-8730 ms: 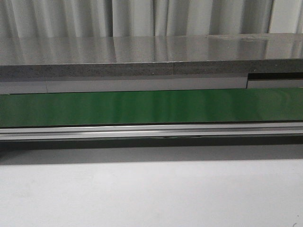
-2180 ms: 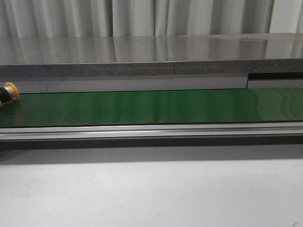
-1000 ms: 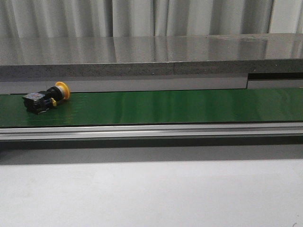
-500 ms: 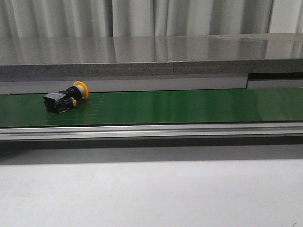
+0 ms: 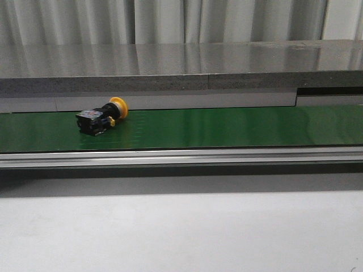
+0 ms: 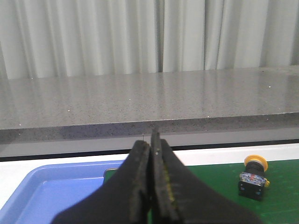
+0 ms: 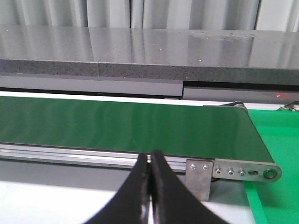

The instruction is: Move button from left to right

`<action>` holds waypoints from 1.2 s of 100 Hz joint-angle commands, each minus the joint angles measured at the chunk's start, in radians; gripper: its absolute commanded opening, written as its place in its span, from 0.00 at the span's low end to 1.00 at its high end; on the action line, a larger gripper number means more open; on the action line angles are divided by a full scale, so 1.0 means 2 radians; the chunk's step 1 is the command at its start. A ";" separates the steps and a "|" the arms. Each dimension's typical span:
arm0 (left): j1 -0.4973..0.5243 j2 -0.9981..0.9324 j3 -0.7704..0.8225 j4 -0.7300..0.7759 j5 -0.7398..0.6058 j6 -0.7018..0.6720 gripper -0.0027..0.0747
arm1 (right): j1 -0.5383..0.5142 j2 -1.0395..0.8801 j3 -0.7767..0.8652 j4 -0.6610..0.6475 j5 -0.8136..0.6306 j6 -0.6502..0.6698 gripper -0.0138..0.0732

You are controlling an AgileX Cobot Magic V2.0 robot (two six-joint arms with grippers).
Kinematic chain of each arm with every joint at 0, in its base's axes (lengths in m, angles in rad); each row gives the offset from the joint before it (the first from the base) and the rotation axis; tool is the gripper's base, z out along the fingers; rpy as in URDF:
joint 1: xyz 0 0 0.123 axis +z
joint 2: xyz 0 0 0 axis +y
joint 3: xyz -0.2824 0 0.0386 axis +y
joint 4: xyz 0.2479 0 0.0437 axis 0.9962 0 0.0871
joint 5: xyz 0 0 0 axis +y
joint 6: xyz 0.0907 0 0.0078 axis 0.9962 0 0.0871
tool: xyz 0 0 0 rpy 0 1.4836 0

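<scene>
1 button, 1 belt, 1 blue tray, 2 pincers.

Yellow-headed black button lies sideways on the belt's left part.

Green belt open above along my reach, only the button lying on its left part, grey stone ledge walling the far side, aluminium rail edging the near side

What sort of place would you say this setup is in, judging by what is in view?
Probably an industrial test cell or lab: a green conveyor belt in an aluminium frame carries a push-button switch, with a blue bin beside it and curtains behind.
</scene>
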 commanded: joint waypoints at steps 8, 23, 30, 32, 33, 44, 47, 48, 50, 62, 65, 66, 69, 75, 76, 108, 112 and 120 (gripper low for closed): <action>-0.003 0.005 -0.013 -0.006 -0.041 -0.002 0.01 | 0.000 -0.010 -0.009 0.000 -0.087 -0.001 0.08; -0.003 0.005 -0.013 -0.006 -0.041 -0.002 0.01 | 0.000 -0.010 -0.028 0.000 -0.096 -0.001 0.08; -0.003 0.005 -0.013 -0.006 -0.041 -0.002 0.01 | 0.000 -0.006 -0.054 0.000 -0.064 -0.001 0.08; -0.003 0.005 -0.013 -0.006 -0.041 -0.002 0.01 | 0.000 -0.004 -0.064 0.000 -0.052 -0.001 0.08; -0.003 0.005 -0.013 -0.006 -0.041 -0.002 0.01 | 0.000 -0.001 -0.067 0.000 -0.047 -0.001 0.08; -0.003 0.005 -0.013 -0.006 -0.041 -0.002 0.01 | 0.000 0.022 -0.126 0.000 0.029 -0.001 0.08; -0.003 0.005 -0.013 -0.006 -0.041 -0.002 0.01 | 0.000 0.034 -0.141 0.000 0.049 -0.001 0.08; -0.003 0.005 -0.013 -0.006 -0.041 -0.002 0.01 | 0.000 0.036 -0.150 0.000 0.060 -0.001 0.08; -0.003 0.005 -0.013 -0.006 -0.041 -0.002 0.01 | 0.000 0.044 -0.158 0.000 0.076 -0.001 0.08; -0.003 0.005 -0.013 -0.006 -0.041 -0.002 0.01 | 0.000 0.098 -0.231 0.000 0.170 -0.001 0.08; -0.003 0.005 -0.013 -0.006 -0.041 -0.002 0.01 | 0.000 0.112 -0.246 0.000 0.191 -0.001 0.08; -0.003 0.005 -0.013 -0.006 -0.041 -0.002 0.01 | 0.000 0.120 -0.250 0.000 0.196 -0.001 0.08; -0.003 0.005 -0.013 -0.006 -0.041 -0.002 0.01 | 0.000 0.135 -0.269 0.000 0.220 -0.001 0.08; -0.003 0.005 -0.013 -0.006 -0.041 -0.002 0.01 | 0.000 0.168 -0.298 0.001 0.253 -0.001 0.08; -0.003 0.005 -0.013 -0.006 -0.041 -0.002 0.01 | 0.000 0.172 -0.305 0.001 0.260 -0.001 0.08; -0.003 0.005 -0.013 -0.006 -0.041 -0.002 0.01 | 0.000 0.309 -0.403 0.050 0.333 -0.001 0.08; -0.003 0.005 -0.013 -0.006 -0.041 -0.002 0.01 | 0.000 0.316 -0.404 0.056 0.328 -0.001 0.08; -0.003 0.005 -0.013 -0.006 -0.041 -0.002 0.01 | 0.000 0.327 -0.404 0.064 0.326 -0.001 0.09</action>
